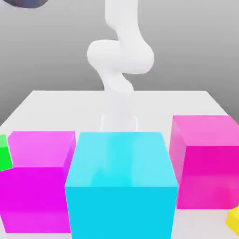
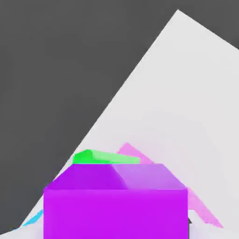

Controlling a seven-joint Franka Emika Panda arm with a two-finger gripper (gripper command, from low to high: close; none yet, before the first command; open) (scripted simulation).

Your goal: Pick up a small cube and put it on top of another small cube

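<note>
Gripper (image 2: 115, 229) pinching a purple cube (image 2: 115, 212), yellow cube (image 1: 234, 221) partly in frame, off the big cyan cube (image 1: 121, 158) toward the exterior view's right, green cube (image 1: 4, 154) toward its left.

Exterior view: green cube (image 1: 4, 153) cut by the left edge, yellow cube (image 1: 234, 221) by the right edge with only a corner showing, cyan cube (image 1: 121, 186) running out at the bottom, and the pink cube (image 1: 207, 163) clipped at the right. Up top the arm (image 1: 122, 51) leaves the frame, as does a dark rounded shape (image 1: 25, 3) at the upper left, too little of it in to name. Hand view: purple block (image 2: 115, 212) cut off below, hiding part of the green piece and most of the pink behind it; a cyan sliver (image 2: 33, 218), mostly covered.
</note>
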